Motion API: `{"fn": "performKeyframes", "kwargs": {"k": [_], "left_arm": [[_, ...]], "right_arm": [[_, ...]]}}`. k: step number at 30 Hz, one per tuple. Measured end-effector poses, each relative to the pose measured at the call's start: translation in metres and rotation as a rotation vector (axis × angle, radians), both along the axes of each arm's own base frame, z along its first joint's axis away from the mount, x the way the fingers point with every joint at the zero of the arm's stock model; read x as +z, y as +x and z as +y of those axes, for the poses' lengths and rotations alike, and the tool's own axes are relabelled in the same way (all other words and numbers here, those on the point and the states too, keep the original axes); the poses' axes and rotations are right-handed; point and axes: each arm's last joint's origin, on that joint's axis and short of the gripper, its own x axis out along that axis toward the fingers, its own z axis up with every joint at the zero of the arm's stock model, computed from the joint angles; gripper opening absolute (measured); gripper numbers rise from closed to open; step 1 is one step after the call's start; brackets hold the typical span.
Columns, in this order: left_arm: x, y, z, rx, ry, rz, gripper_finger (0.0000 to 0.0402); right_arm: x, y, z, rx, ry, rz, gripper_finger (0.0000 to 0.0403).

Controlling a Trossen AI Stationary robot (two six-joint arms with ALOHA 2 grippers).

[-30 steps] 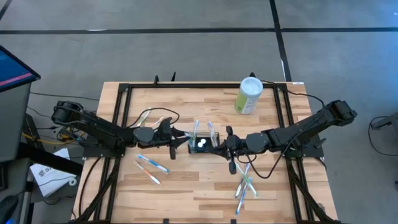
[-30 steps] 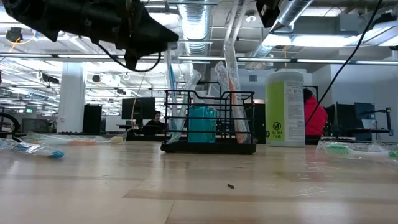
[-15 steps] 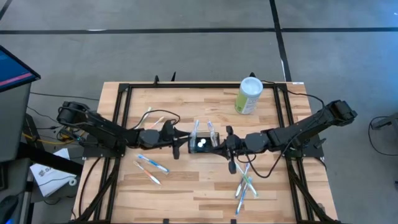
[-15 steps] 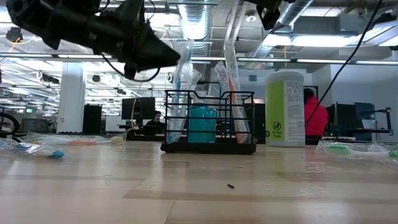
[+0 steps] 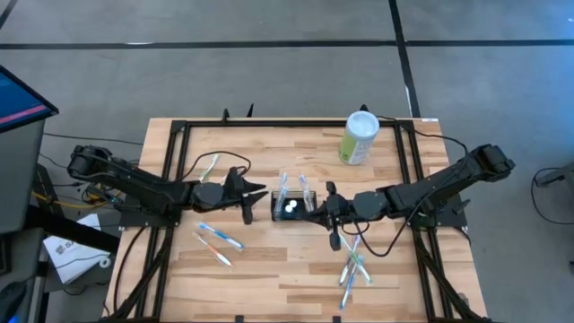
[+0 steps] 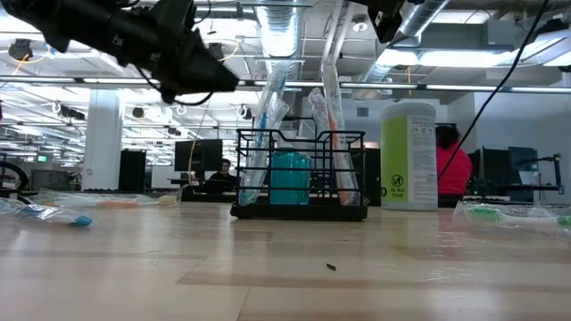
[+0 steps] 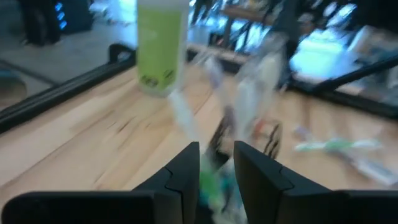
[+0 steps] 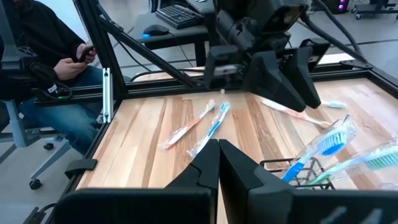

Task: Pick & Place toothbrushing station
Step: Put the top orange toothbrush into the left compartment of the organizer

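The toothbrushing station (image 5: 291, 208), a small black wire caddy (image 6: 299, 210), stands on its base mid-table. It holds a teal cup (image 6: 290, 178) and wrapped toothbrushes (image 6: 268, 125) that stand in it and lean on its rim. My left gripper (image 5: 257, 197) hovers just left of the caddy, above its rim (image 6: 227, 80). It is open and apart from the nearest brush. My right gripper (image 5: 316, 210) is shut and hangs well above the caddy's right side (image 8: 218, 146), touching nothing.
A pale-green canister (image 5: 360, 136) stands at the far right. Loose wrapped toothbrushes lie on the table near left (image 5: 220, 238), far left (image 5: 211, 166) and near right (image 5: 354, 265). A black frame (image 5: 175, 179) borders the table. A seated person (image 8: 43, 62) shows beyond the left side.
My left gripper went toward the caddy, then drew back toward the table's left edge and sank slightly. The wrapped toothbrush at the caddy's left side has tipped its top toward the right and now leans; its lower end stayed in the caddy.
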Motion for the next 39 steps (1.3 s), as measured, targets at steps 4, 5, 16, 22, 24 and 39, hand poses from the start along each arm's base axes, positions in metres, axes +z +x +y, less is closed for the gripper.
{"fn": "performKeyframes", "kwargs": {"k": [4,5,16,22,24,39], "left_arm": [[-0.001,-0.012,0.006,0.080,-0.041,0.071,0.0094],[-0.002,-0.015,0.009,0.100,-0.053,0.097,0.0094],[-0.023,-0.034,0.049,0.260,-0.215,0.343,0.0094],[-0.032,-0.045,0.065,0.324,-0.277,0.460,0.0094],[-0.036,-0.049,0.071,0.340,-0.306,0.506,0.0094],[-0.053,-0.060,0.091,0.402,-0.360,0.697,0.0094]], "right_arm": [[0.000,0.000,0.000,0.000,-0.001,0.003,0.0000],[0.000,0.000,0.000,0.000,-0.001,0.003,0.0000],[-0.001,0.001,-0.002,-0.008,-0.005,0.008,0.0000],[-0.002,0.000,-0.002,-0.008,-0.008,0.024,0.0000],[-0.002,0.000,-0.002,-0.008,-0.008,0.024,0.0000],[-0.003,0.001,-0.005,-0.016,-0.011,0.027,0.0000]]}}
